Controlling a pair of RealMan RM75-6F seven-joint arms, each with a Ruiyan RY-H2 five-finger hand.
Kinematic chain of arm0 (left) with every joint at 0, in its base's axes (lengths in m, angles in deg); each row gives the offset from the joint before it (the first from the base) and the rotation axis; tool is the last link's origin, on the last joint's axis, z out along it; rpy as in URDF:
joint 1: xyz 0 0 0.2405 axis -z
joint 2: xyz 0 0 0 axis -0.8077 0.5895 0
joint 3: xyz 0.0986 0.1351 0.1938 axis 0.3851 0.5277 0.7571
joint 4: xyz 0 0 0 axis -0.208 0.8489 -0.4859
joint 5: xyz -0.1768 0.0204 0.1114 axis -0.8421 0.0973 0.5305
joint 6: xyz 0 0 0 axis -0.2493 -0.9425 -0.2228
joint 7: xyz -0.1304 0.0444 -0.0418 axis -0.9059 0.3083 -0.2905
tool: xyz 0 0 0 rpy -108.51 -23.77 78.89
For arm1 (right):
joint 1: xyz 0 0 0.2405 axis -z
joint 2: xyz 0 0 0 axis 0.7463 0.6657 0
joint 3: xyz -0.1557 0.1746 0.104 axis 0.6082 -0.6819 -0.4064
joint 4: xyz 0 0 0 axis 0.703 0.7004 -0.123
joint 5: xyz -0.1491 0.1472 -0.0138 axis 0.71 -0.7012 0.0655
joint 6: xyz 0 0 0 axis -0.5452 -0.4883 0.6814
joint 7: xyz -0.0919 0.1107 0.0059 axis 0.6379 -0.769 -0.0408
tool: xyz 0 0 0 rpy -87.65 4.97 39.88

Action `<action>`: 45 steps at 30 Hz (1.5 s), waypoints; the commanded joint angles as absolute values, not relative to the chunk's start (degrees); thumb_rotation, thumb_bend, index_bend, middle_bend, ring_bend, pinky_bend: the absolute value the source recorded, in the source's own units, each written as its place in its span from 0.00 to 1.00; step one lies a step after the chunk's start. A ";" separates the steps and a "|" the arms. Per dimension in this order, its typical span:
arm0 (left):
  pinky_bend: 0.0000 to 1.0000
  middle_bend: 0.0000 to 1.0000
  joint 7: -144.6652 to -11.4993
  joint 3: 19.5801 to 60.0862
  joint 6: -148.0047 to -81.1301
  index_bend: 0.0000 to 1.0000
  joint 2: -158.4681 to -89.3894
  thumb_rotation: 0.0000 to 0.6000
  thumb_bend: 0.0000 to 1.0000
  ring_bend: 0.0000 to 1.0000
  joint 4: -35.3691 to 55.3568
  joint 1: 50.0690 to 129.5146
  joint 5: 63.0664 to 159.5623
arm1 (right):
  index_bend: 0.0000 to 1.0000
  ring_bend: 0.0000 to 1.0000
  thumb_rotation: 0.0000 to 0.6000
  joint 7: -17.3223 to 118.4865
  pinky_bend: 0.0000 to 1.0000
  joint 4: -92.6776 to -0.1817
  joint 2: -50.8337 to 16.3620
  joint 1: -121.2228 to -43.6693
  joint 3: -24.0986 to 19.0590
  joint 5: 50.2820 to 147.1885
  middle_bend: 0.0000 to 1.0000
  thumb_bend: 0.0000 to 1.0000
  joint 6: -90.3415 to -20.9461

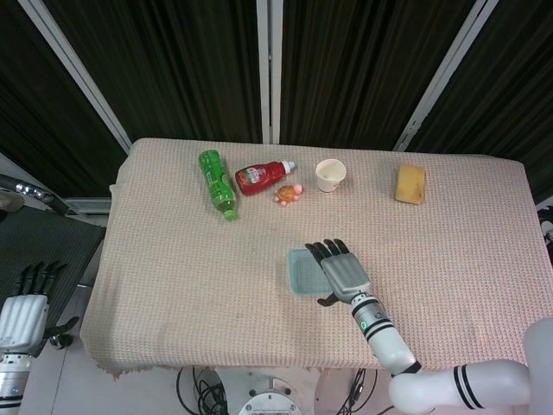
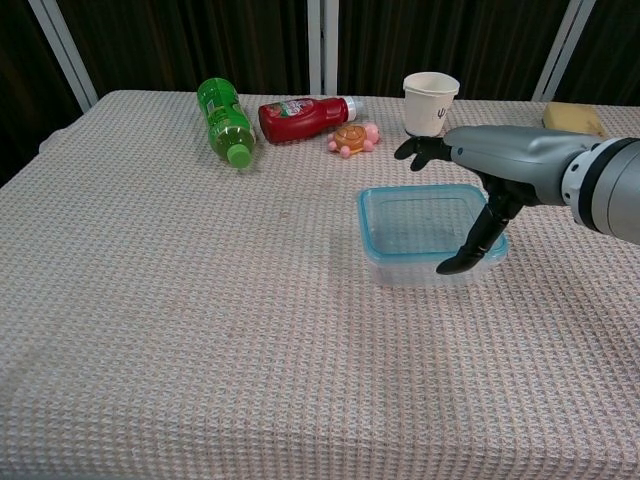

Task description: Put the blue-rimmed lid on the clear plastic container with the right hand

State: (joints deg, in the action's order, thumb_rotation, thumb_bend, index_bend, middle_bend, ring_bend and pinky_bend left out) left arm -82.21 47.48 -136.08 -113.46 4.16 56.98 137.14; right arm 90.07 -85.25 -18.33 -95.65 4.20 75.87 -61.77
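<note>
My left hand (image 1: 24, 313) is hanging off the table's left edge, fingers apart, holding nothing. On the table's near middle, the blue-rimmed lid (image 2: 425, 222) looks already laid over the clear plastic container (image 2: 432, 268). My right hand (image 2: 478, 160) is hovering flat above it, fingers extended, gripping nothing. I judge seating is under way; next I should be pressing down evenly.

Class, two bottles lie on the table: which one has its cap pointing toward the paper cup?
The red ketchup bottle: its white cap points right, toward the paper cup. The green bottle lies with its cap toward the table's near edge instead.
</note>
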 commanded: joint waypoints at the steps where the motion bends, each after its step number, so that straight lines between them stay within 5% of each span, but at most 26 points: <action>1: 0.00 0.08 -82.07 47.49 -136.09 0.12 -113.42 1.00 0.00 0.00 4.01 56.97 137.15 | 0.21 0.19 1.00 77.20 0.16 -84.46 -18.11 -90.27 5.97 91.95 0.39 0.04 -62.68; 5: 0.00 0.08 -81.53 47.63 -136.09 0.12 -113.40 1.00 0.00 0.00 3.54 57.04 137.45 | 0.73 0.60 1.00 60.91 0.66 -78.60 -19.92 -87.38 5.61 101.35 0.73 0.40 -60.32; 10: 0.00 0.08 -80.91 47.65 -136.34 0.12 -113.10 1.00 0.00 0.00 2.72 56.76 137.22 | 0.97 0.83 1.00 54.18 0.86 -71.90 -20.78 -87.78 4.56 102.42 0.89 0.65 -54.41; 18: 0.00 0.08 -80.01 47.82 -136.62 0.12 -112.65 1.00 0.00 0.00 1.53 56.28 136.96 | 1.00 0.92 1.00 50.78 0.94 -69.38 -21.44 -87.60 4.11 102.97 0.94 0.71 -49.44; 45: 0.00 0.08 -80.74 47.68 -136.12 0.12 -113.27 1.00 0.00 0.00 2.40 56.12 136.52 | 1.00 0.91 1.00 55.94 0.94 -65.45 -25.80 -83.72 4.47 104.89 0.94 0.71 -49.71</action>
